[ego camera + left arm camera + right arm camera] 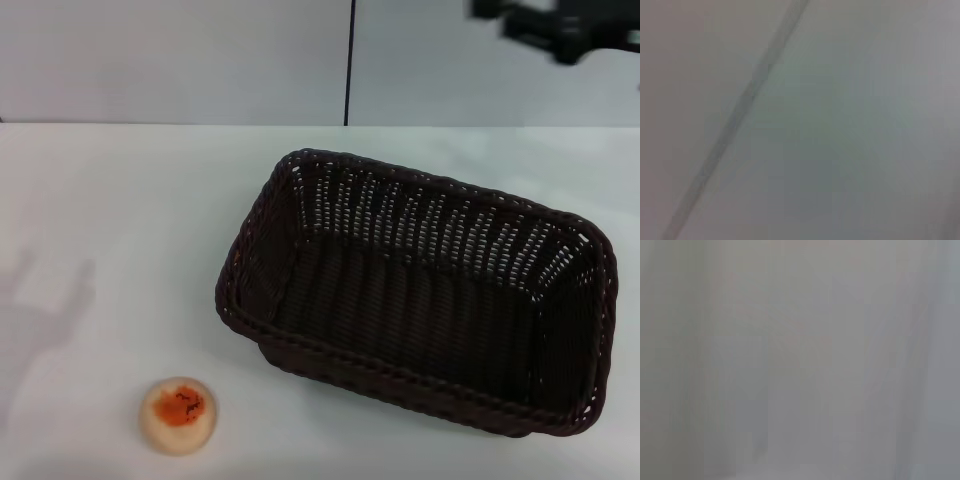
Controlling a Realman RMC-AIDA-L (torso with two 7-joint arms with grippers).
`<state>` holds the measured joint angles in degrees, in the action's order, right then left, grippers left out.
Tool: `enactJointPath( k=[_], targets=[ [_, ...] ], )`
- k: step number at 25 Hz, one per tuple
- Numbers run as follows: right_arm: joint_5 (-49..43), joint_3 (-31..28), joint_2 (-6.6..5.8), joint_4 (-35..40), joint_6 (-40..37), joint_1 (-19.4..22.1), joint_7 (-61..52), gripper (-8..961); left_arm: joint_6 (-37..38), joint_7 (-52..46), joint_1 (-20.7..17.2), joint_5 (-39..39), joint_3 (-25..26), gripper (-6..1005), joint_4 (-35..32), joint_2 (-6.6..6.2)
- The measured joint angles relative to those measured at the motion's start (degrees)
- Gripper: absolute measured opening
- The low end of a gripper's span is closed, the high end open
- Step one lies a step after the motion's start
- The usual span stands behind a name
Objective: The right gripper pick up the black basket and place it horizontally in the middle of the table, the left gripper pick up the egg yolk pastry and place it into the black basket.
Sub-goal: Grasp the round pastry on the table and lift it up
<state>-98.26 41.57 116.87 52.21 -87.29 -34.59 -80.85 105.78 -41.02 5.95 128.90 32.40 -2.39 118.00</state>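
The black basket sits on the white table, right of centre, its long side slightly skewed, and it holds nothing. The egg yolk pastry lies on the table near the front left, well apart from the basket. My right gripper hangs high at the far right, above and behind the basket, touching nothing. My left gripper is out of view; only a hand-like shadow falls on the table at the left. The left wrist view shows a grey surface crossed by a dark slanting line; the right shows only blurred grey.
A grey wall with a dark vertical seam stands behind the table's far edge. The basket's right end reaches close to the view's right edge.
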Motion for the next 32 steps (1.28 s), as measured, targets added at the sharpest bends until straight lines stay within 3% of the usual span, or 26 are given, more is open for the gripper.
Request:
enactJointPath(
  k=[2, 4, 5, 6, 7, 9, 11, 14, 19, 26, 32],
  targets=[
    [6.1, -2.4, 0.62, -2.3, 1.3, 4.3, 2.0, 326, 1.2, 0.1, 1.0, 0.0, -7.6, 811, -3.8, -0.10],
    [11.2, -5.1, 0.86, -5.5, 2.1, 8.1, 4.4, 325, 1.2, 0.1, 1.0, 0.0, -7.6, 811, -3.8, -0.10],
    [13.0, -6.4, 0.91, -6.9, 2.3, 9.3, 5.6, 325, 1.9, 0.1, 2.0, 0.0, -15.8, 811, -6.9, -0.17],
    [15.2, -8.4, 0.97, -9.3, 2.9, 10.9, 7.7, 325, 1.9, 0.1, 2.0, 0.0, -15.8, 811, -6.9, -0.17],
    [16.8, -10.6, 0.97, -11.9, 3.4, 12.1, 9.8, 325, 1.9, 0.1, 2.5, 0.0, -21.4, 811, -8.4, -0.20],
    [18.8, -14.5, 0.88, -16.3, 3.9, 13.9, 13.5, 325, 1.9, 0.1, 2.5, 0.0, -21.4, 811, -8.4, -0.20],
    [19.7, -18.6, 0.71, -19.9, 3.9, 15.3, 16.4, 325, -0.1, 0.3, 3.3, 0.0, -30.3, 811, -9.4, -0.17],
    [19.9, -24.6, 0.65, -23.7, 4.0, 16.5, 18.9, 325, -1.2, 0.3, 3.7, 0.0, -34.3, 810, -9.6, -0.16],
    [19.9, -29.7, 0.83, -26.4, 4.0, 16.9, 20.9, 325, -2.0, -0.1, 3.8, 0.0, -36.7, 810, -10.3, -0.17],
    [20.0, -30.3, 0.69, -26.9, 5.2, 16.3, 21.6, 326, -6.7, -0.2, 2.3, 0.6, -39.2, 663, -11.0, -0.10],
    [20.0, -30.0, 0.72, -26.9, 6.9, 15.0, 22.2, 326, -8.5, -0.3, 1.5, 2.0, -39.3, 634, -11.0, -0.06]
  ],
)
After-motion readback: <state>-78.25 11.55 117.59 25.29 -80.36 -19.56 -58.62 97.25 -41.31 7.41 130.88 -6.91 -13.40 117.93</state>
